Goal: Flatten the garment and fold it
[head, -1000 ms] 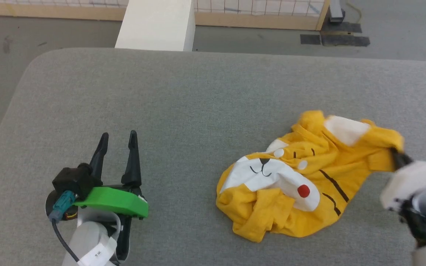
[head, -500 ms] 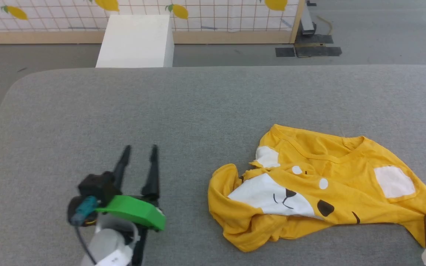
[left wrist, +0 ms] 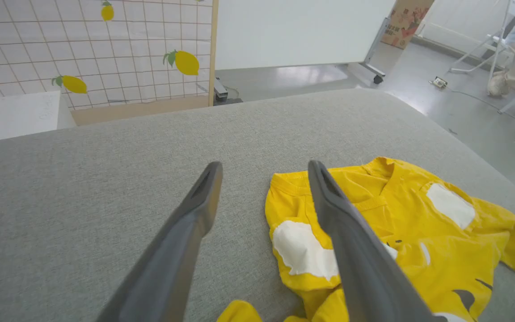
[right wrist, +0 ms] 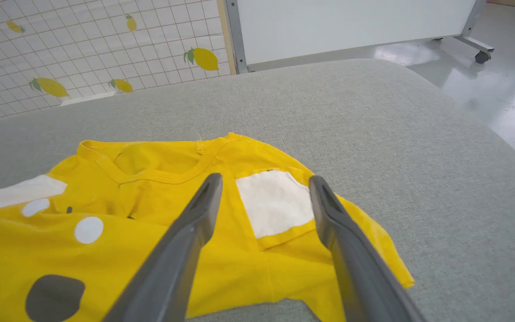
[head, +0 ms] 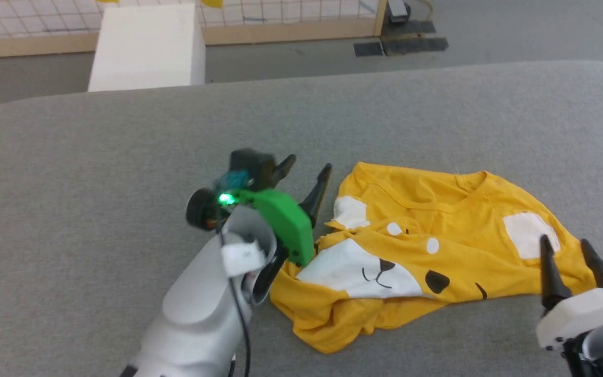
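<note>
Yellow T-shirt (head: 437,209) lies rumpled on grey table (head: 97,157). L gripper (head: 310,163) at shirt's left edge, jaws apart. R gripper (head: 564,241) over shirt's right sleeve, jaws apart, empty.

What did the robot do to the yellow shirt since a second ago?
The right gripper pulled the bunched garment out wider, then let go; it now stands open above the sleeve with the white patch. The left gripper, open all along, came over to the garment's left edge. The garment's near hem stayed crumpled, and it still lies on the grey table.
</note>
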`<state>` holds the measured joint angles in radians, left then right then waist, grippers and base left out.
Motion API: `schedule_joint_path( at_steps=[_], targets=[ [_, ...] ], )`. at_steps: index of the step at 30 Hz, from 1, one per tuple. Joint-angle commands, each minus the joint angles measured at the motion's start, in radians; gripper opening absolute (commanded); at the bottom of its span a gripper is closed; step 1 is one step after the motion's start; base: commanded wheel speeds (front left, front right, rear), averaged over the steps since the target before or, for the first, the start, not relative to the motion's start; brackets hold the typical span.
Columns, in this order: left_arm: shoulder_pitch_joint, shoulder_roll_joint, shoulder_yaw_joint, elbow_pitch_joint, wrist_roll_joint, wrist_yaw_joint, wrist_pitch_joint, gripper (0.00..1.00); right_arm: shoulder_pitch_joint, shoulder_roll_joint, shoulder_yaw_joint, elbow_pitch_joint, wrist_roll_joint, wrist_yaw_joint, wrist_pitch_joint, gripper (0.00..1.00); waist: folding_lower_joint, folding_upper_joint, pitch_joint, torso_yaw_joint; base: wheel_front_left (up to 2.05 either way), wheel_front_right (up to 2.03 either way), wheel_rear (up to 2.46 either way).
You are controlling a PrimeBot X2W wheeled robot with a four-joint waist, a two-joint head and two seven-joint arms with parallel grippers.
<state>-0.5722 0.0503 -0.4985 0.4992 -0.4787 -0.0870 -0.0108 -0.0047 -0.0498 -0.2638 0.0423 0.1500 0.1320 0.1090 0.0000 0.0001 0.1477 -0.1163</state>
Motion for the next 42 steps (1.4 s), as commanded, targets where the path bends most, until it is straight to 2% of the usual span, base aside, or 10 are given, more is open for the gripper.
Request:
schedule_joint_path(
  at_steps=[1, 11, 15, 16, 17, 18, 24, 31, 35, 42],
  targets=[
    [-0.044, 0.0, -0.03, 0.032, -0.019, 0.013, 0.038, 1.0, -0.012, 0.0, 0.021, -0.007, 0.009, -0.001, -0.023, 1.0, 0.0, -0.0001, 0.049, -0.045, 0.0, 0.0, 0.0],
    [-0.166, 0.0, -0.198, 0.216, -0.145, 0.102, 0.408, 1.0, -0.043, 0.0, 0.109, 0.026, 0.052, -0.001, -0.077, 1.0, 0.0, -0.0001, 0.107, -0.102, 0.0, 0.0, 0.0],
    [-0.16, 0.0, -0.245, 0.24, -0.182, 0.103, 0.527, 1.0, -0.05, 0.0, 0.119, 0.037, 0.054, -0.001, -0.08, 1.0, 0.0, -0.0001, 0.099, -0.095, 0.0, 0.0, 0.0],
    [-0.154, 0.0, -0.26, 0.246, -0.187, 0.098, 0.559, 0.67, -0.052, 0.0, 0.119, 0.038, 0.054, -0.001, -0.081, 1.0, 0.0, -0.0001, 0.094, -0.09, 0.0, 0.0, 0.0],
    [-0.15, 0.0, -0.269, 0.246, -0.19, 0.094, 0.574, 0.18, -0.053, 0.0, 0.119, 0.037, 0.054, -0.001, -0.082, 1.0, 0.0, -0.0001, 0.09, -0.083, 0.0, 0.0, 0.0],
    [-0.146, 0.0, -0.268, 0.239, -0.196, 0.09, 0.568, 0.0, -0.054, 0.0, 0.12, 0.036, 0.054, -0.001, -0.081, 1.0, 0.0, -0.0001, 0.086, -0.076, 0.0, 0.0, 0.0],
    [-0.132, 0.03, -0.179, 0.171, -0.177, 0.156, 0.281, 0.0, -0.053, 0.0, 0.121, 0.025, 0.052, -0.001, -0.075, 1.0, 0.0, -0.0001, 0.058, -0.022, 0.0, 0.0, 0.0],
    [-0.06, 0.128, -0.049, 0.048, -0.177, 0.238, 0.013, 0.0, -0.033, 0.0, 0.105, 0.002, 0.04, -0.001, -0.057, 1.0, 0.0, -0.0001, 0.012, 0.064, 0.0, 0.0, 0.0],
    [0.001, 0.213, 0.013, -0.049, -0.178, 0.294, -0.032, 0.0, -0.024, 0.0, 0.105, -0.015, 0.036, -0.001, -0.042, 1.0, 0.0, -0.0001, -0.005, 0.109, 0.0, 0.0, 0.0],
    [0.149, 0.34, 0.074, -0.199, -0.197, 0.377, 0.02, 0.0, -0.016, 0.0, 0.12, -0.033, 0.038, -0.001, -0.022, 1.0, 0.0, -0.0001, -0.012, 0.159, 0.0, 0.0, 0.0]
  ],
)
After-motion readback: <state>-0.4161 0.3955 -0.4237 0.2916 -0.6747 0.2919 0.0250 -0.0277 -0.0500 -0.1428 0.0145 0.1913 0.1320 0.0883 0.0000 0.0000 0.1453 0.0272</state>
